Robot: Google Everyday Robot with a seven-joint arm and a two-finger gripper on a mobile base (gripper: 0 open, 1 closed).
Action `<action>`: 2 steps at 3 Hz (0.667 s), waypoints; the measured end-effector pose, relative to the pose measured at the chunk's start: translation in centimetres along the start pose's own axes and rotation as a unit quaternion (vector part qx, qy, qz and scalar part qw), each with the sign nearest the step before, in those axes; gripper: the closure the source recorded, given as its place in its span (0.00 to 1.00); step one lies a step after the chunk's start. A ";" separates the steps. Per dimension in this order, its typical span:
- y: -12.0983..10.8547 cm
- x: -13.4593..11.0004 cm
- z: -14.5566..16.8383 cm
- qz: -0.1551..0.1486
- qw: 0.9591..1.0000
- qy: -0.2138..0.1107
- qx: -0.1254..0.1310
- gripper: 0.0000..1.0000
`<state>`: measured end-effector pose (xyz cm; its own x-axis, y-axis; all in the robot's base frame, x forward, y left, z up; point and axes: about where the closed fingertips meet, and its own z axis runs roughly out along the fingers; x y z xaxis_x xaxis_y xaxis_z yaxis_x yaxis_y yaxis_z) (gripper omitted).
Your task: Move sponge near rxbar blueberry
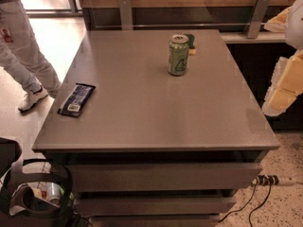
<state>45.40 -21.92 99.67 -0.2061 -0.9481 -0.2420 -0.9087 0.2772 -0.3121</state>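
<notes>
Camera view: sponge (191, 42) sits far-centre on the table (156, 122), just behind the green can (178, 55), rxbar blueberry (76, 100) flat at the left edge, well apart; gripper (284, 86), probably the pale shape off the right side, open-or-closed can't tell.

Upper centre on the table (156, 122), the sponge (191, 42) sits behind a green can (178, 55). The rxbar blueberry (76, 99) lies at centre left. The gripper (283, 86) hangs at the right edge.

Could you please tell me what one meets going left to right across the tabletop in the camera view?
rxbar blueberry → green soda can → sponge, behind the can's right edge → gripper, beyond the table.
</notes>
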 end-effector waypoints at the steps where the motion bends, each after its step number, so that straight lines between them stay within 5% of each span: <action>1: -5.1 0.6 0.4 0.012 0.999 -0.037 0.026 0.00; 2: -10.9 1.2 1.6 0.028 0.992 -0.102 0.064 0.00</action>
<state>55.66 -25.82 101.31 -0.1655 -0.8830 -0.4393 -0.8417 0.3586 -0.4037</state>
